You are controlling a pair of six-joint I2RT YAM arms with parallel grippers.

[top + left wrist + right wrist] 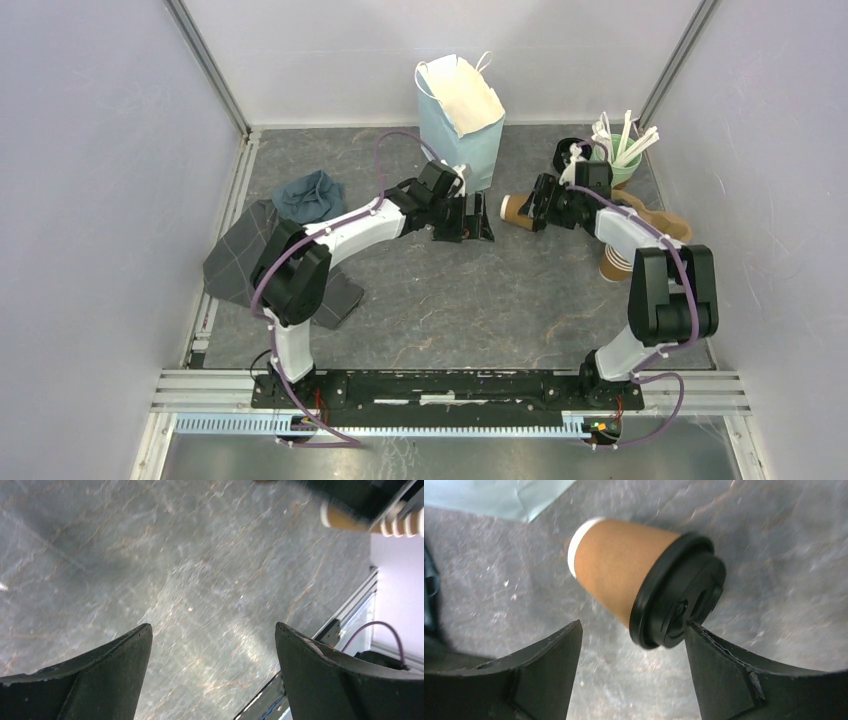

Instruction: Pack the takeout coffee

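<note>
The takeout coffee, a brown paper cup with a black lid, lies on its side on the table, base toward the light blue paper bag. My right gripper is open just behind the lid. In the right wrist view the lid sits against the right fingertip, and the left finger is clear of the cup. My left gripper is open and empty over bare table beside the bag, a little left of the cup; it also shows in the left wrist view.
A brown pulp cup carrier and a stack of lidless cups lie at the right. A green cup with white sticks stands at the back right. A blue cloth and a grey folded cloth lie at the left.
</note>
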